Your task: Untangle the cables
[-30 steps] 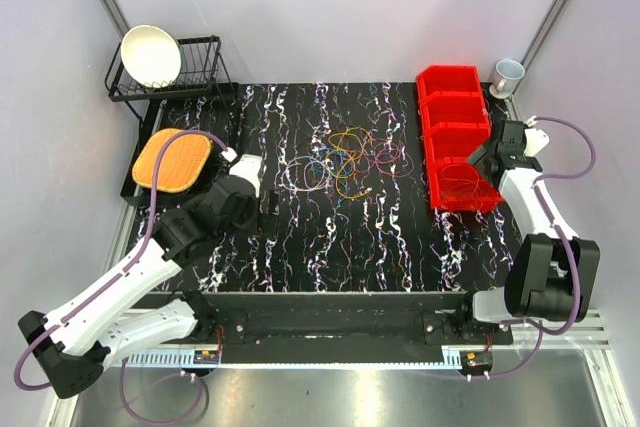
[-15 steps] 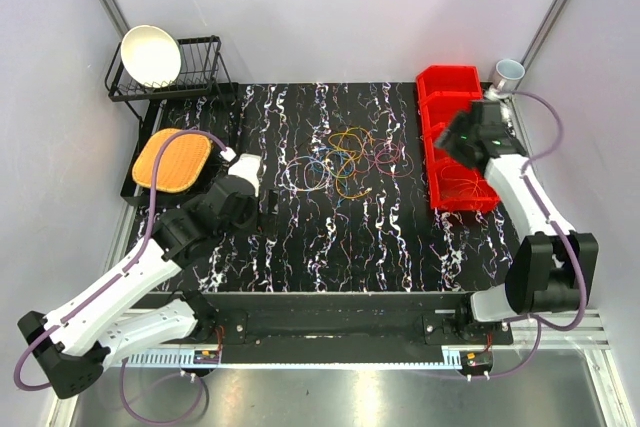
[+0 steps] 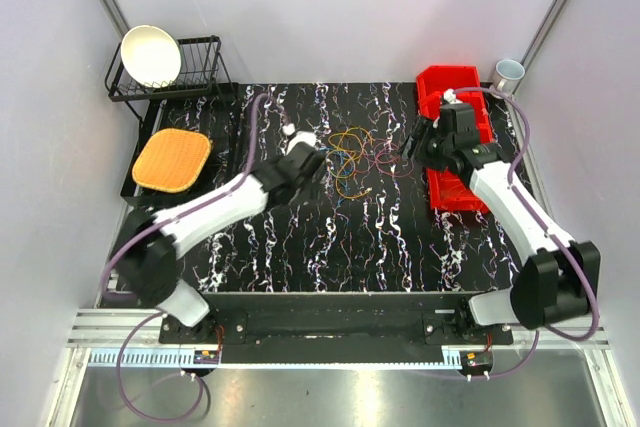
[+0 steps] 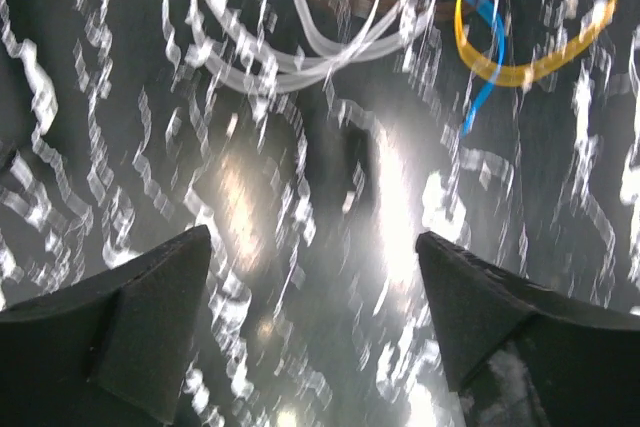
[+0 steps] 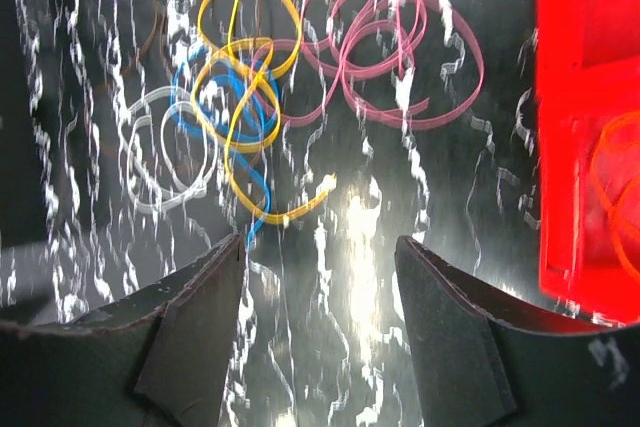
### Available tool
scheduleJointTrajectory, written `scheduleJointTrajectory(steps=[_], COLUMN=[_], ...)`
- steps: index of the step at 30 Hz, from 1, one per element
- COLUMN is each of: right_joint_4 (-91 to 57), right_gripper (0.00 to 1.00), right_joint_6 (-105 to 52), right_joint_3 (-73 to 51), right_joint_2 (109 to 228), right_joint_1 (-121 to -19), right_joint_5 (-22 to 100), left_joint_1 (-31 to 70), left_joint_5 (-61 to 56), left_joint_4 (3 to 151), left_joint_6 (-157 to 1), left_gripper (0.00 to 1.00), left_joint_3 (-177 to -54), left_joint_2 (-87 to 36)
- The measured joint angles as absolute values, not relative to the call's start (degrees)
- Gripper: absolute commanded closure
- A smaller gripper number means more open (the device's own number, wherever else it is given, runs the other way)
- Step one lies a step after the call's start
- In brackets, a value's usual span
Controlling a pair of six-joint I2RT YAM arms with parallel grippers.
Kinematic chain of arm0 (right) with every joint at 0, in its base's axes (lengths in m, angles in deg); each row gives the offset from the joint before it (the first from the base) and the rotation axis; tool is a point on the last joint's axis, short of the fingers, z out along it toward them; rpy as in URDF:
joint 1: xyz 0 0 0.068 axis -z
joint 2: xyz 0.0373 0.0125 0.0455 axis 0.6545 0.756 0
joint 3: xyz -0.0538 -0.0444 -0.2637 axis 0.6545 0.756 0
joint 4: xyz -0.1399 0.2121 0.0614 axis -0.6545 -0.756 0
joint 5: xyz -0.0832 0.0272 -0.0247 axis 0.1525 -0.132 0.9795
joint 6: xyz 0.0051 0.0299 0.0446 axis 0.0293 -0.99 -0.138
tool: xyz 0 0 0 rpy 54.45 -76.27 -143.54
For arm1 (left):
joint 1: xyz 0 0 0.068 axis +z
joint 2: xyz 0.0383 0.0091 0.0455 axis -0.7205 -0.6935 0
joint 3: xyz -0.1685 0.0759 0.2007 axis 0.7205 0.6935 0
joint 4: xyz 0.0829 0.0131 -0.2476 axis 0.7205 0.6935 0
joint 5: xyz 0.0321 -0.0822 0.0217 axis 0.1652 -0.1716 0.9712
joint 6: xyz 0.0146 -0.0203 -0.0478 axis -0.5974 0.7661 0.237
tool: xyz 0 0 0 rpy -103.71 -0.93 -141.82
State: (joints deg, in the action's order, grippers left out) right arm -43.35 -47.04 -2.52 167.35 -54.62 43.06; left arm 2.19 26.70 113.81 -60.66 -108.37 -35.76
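Note:
The cables (image 3: 350,155) lie in a loose tangle of thin loops at the middle back of the black marbled table. In the right wrist view yellow cables (image 5: 238,67) and blue cables (image 5: 228,97) overlap, with pink-purple loops (image 5: 392,57) to their right and whitish loops (image 5: 165,152) to their left. My left gripper (image 3: 316,164) hovers at the pile's left edge, open and empty; its wrist view shows whitish loops (image 4: 300,47) and a yellow strand (image 4: 520,69) ahead of the left gripper (image 4: 313,247). My right gripper (image 3: 412,142) is at the pile's right edge; the right gripper (image 5: 318,242) is open, holding nothing.
A row of red bins (image 3: 450,77) stands at the right, and one red bin (image 5: 590,117) holds an orange cable (image 5: 612,187). A wire dish rack (image 3: 195,82) with a white bowl (image 3: 150,55) is back left, an orange mat (image 3: 172,160) below it, and a cup (image 3: 508,74) back right.
My left arm swung from the table's left side up to the pile's left edge. My right arm moved from over the red bins leftward to the pile's right edge.

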Motion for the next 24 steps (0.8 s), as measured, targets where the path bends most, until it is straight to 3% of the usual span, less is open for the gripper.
scheduleJointTrajectory(steps=[9,15,21,24], right_joint_4=[-46.70,-47.38,-47.51,-47.51], right_gripper=[0.30,0.30,0.30,0.30], right_joint_6=[-46.65,-46.43,-46.45,-46.45], right_joint_3=[4.97,5.13,5.37,5.39], right_joint_2=[155.70,154.21,154.30,154.30], right_joint_1=[-54.62,-54.62,-54.62,-54.62], right_joint_5=[39.52,37.64,35.67,35.17], left_joint_1=[8.05,10.15,12.55,13.80], left_joint_5=[27.29,27.70,27.64,27.09], left_joint_4=[112.21,112.32,112.80,112.50], left_joint_6=[-58.63,-56.75,-54.80,-54.34], left_gripper=[0.30,0.30,0.40,0.53], left_joint_3=[-127.75,-131.12,-133.39,-134.70], left_joint_2=[-56.41,-62.01,-65.96,-67.97])
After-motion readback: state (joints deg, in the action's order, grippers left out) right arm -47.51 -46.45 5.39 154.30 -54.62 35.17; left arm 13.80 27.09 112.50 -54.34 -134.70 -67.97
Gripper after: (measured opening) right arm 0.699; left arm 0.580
